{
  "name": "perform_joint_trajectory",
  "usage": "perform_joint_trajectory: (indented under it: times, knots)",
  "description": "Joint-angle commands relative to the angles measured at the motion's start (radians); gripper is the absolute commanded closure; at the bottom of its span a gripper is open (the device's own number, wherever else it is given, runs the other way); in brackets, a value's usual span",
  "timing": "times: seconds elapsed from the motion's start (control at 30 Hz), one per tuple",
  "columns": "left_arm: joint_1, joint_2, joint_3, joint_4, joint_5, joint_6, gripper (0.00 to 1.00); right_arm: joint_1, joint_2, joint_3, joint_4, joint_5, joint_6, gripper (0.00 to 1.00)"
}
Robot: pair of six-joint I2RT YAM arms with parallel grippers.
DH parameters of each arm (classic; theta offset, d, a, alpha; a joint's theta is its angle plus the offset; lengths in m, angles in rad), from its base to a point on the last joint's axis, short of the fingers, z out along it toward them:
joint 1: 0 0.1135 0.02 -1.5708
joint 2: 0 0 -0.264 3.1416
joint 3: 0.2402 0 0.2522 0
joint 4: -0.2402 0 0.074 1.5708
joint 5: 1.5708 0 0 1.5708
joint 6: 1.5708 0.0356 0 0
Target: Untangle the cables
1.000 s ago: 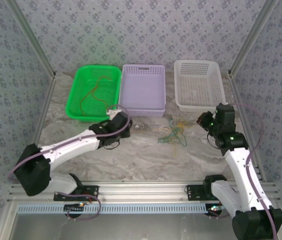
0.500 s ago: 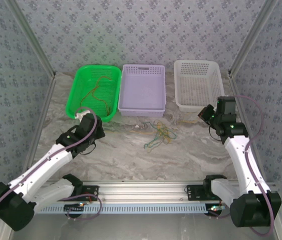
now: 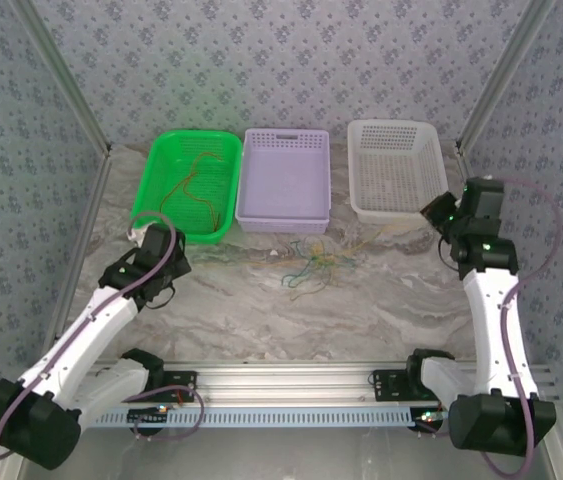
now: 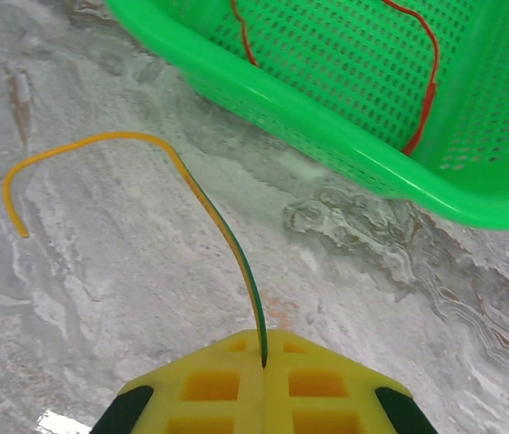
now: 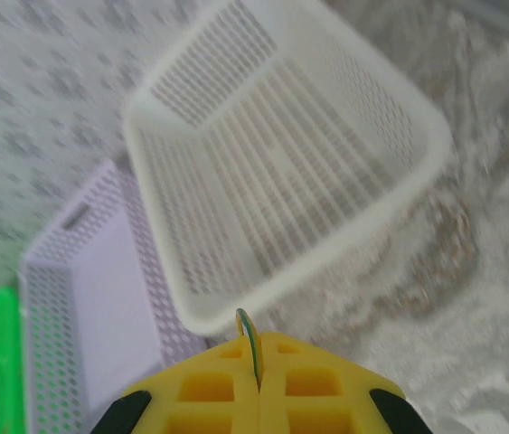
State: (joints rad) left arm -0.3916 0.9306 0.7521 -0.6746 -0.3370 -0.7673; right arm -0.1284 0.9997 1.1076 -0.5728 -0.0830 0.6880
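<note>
Two grippers are found clenched: the left gripper (image 4: 263, 354) on a yellow-green strand (image 4: 202, 201), the right gripper (image 5: 255, 360) on a second strand (image 5: 245, 320). The cables (image 3: 315, 267) are found tangled on the counter (image 3: 261, 320) before the purple basket (image 3: 283, 185).

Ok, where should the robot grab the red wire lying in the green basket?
Probably the curved middle stretch of the red wire, coming straight down from above. It lies flat on the floor of the green basket, whose walls block any sideways approach.
</note>
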Motion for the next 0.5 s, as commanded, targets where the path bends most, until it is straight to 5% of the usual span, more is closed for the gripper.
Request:
perform_joint_trajectory:
  times: [0.0, 0.47]
  knots:
    - [0.031, -0.031, -0.024, -0.035, -0.014, 0.017, 1.00, -0.034, 0.011, 0.131, -0.024, -0.028, 0.007, 1.00]
    - [0.134, -0.051, -0.050, -0.038, 0.027, 0.036, 1.00, -0.081, 0.057, 0.322, -0.033, -0.128, 0.062, 1.00]
